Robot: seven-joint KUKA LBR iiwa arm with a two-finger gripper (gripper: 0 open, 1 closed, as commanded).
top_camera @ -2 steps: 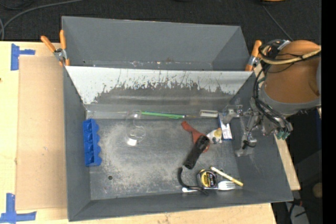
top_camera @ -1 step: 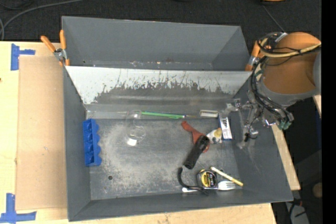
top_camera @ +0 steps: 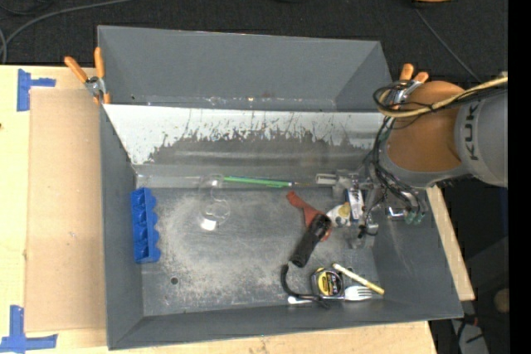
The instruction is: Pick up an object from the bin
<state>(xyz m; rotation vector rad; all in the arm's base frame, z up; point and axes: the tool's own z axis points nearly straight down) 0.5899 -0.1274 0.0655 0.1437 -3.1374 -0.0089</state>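
- One blue toothed block point(top_camera: 145, 225), at the left wall of the grey bin point(top_camera: 249, 70).
- One clear cup point(top_camera: 212, 215), left of centre.
- One green stick point(top_camera: 255, 181), along the far wall.
- One red-and-black tool point(top_camera: 309, 232), right of centre.
- One yellow-and-black tape measure point(top_camera: 328, 282) and one white fork point(top_camera: 355, 293), near the front right corner.

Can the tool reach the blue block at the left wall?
Probably yes: the blue block lies alone, nothing on it, a clear cup and the red-and-black tool between it and the robot's tool. The wall may cramp the grasp.

We see a block point(top_camera: 145, 225) at the bin's point(top_camera: 249, 70) left wall, a cup point(top_camera: 213, 215) near centre, a rod point(top_camera: 257, 181) behind it, and a tape measure point(top_camera: 329, 283) beside a fork point(top_camera: 354, 293) at lower right.
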